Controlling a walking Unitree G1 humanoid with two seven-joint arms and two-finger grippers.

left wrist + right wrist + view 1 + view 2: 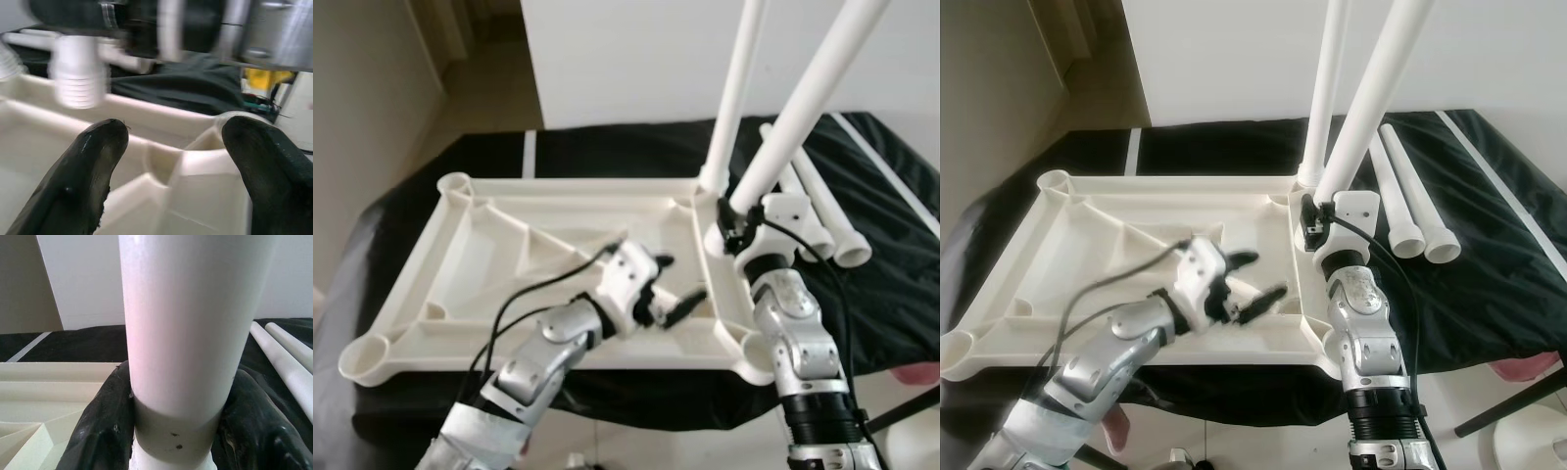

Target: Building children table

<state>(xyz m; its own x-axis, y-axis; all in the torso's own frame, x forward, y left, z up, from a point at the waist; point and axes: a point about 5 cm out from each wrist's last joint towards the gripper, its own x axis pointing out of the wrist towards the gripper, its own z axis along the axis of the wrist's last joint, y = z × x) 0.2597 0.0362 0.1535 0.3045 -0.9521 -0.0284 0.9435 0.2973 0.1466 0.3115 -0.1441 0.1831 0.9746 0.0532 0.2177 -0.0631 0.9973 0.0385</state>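
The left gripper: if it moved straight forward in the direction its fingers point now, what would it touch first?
Probably the near right corner socket of the upturned tabletop. The left gripper, fingers open, points across the tray toward it; the held leg rises beyond. Depth is unclear.

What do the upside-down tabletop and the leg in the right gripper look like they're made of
Tabletop: likely cream moulded plastic, judging by its ribs and round corner sockets; matte. Leg in the right gripper: white tube, probably plastic, with a soft sheen.
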